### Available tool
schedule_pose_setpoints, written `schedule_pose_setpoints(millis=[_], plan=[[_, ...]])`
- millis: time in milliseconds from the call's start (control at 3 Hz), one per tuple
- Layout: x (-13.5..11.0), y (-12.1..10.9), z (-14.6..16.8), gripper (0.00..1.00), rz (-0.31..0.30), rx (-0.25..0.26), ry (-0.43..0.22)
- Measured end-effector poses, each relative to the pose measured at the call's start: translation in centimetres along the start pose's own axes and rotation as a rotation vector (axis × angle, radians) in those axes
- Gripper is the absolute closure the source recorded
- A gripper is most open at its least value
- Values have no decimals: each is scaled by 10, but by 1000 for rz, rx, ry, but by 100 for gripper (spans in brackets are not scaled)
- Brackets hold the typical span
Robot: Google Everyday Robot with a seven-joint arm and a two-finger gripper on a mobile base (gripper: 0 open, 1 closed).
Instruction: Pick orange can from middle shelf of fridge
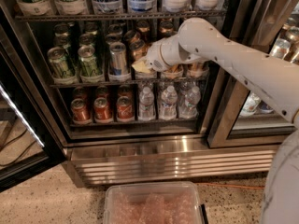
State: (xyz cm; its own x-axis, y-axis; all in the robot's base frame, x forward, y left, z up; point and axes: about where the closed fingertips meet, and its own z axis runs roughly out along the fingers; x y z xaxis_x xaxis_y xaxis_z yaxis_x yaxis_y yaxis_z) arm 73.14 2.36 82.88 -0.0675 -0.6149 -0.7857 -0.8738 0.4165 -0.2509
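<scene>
White robot arm [243, 64] reaching into the large stainless-steel fridge [163, 164] with the black-framed glass door.
The gripper [140, 65] sits over the dark wire-rack middle shelf [93, 84], right of the green cans [60, 62] and a silver-blue can [118, 59]. Whether it is open or closed cannot be told. The copper-orange metallic can [136, 48] stands on that shelf just behind the gripper, partly hidden by it. Red cans [100, 108] and clear water bottles [168, 101] fill the rack below.
</scene>
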Motion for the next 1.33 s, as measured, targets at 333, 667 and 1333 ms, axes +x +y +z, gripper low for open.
schedule_pose_setpoints(millis=[333,667,1333], plan=[[-23,-6,-15,100,-63,29,-23],[-43,-12,-37,100,-111,83,-60],[-46,-12,-54,100,-77,106,-111]])
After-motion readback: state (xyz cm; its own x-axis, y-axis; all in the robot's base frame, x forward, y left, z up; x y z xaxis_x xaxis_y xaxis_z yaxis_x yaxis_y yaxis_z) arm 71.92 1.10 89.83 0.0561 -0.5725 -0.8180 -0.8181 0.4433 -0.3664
